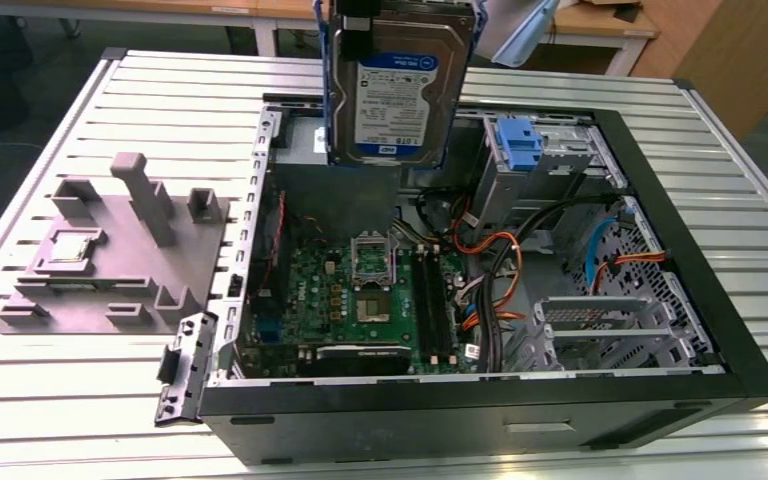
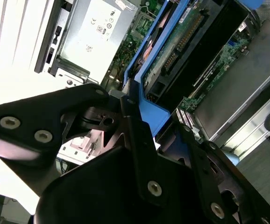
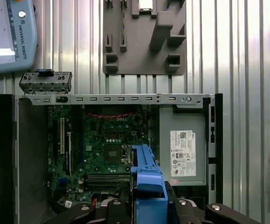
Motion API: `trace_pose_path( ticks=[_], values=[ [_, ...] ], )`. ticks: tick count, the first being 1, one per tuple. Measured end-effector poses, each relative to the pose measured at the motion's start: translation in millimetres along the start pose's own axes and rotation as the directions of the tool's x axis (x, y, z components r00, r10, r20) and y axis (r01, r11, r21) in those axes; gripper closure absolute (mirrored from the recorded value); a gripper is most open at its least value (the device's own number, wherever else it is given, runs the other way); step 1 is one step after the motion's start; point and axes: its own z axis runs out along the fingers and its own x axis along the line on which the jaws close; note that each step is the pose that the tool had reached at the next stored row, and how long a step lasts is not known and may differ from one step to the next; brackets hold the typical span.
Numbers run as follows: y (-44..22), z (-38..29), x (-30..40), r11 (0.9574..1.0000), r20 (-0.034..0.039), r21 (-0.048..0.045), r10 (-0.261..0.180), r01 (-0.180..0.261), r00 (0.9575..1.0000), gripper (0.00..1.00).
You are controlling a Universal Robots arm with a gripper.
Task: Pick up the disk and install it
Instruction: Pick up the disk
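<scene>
Bright, even light w/ glare on table (image 1: 91,400).

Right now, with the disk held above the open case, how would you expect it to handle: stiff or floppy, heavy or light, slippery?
Probably stiff: the disk hangs upright as a flat metal slab without sagging. Likely heavy for its size, being a solid metal body. Its smooth flat faces, where the gripper clamps, may be slippery.

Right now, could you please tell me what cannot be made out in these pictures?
- Exterior view: the disk has its upper end cut off by the picture's top edge.
- Exterior view: the disk hides part of the computer case behind it.
- First wrist view: the gripper and the held disk cover part of the motherboard.
</scene>
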Motion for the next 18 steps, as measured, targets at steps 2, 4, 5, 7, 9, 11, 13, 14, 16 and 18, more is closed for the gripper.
trace_pose_path(
  ticks=[2, 4, 5, 7, 9, 11, 13, 14, 16, 18],
  values=[
    [-1.9, 0.1, 0.2, 1.0, -0.0001, 0.0, 0.0, 0.0, 1.0, 0.64],
    [-3.6, 0.3, 0.5, 1.0, 0.0, 0.0, 0.0, 0.0, 1.0, 0.64],
    [-4.4, 0.3, 0.6, 1.0, -0.0001, 0.0, 0.0, 0.0, 1.0, 0.64],
    [-6.1, 0.5, 0.8, 1.0, 0.0, 0.0, 0.0, 0.0, 1.0, 0.64],
    [-7.9, 0.7, 1.0, 1.0, 0.0001, 0.0001, 0.0, 0.0, 1.0, 0.64],
    [-9.8, 0.7, 1.1, 1.0, -0.0001, 0.0, 0.0, 0.0, 1.0, 0.64],
    [-11.5, 0.9, 1.2, 1.0, 0.0, 0.0, 0.0, 0.0, 1.0, 0.64],
    [-12.4, 0.9, 1.2, 1.0, -0.0001, 0.0, 0.0, 0.0, 1.0, 0.64],
    [-13.8, 1.0, 1.4, 1.0, 0.0, 0.0, 0.0, 0.0, 1.0, 0.64],
    [-15.0, 1.1, 1.3, 1.0, -0.0001, 0.0, 0.0, 0.0, 1.0, 0.64]
  ],
)
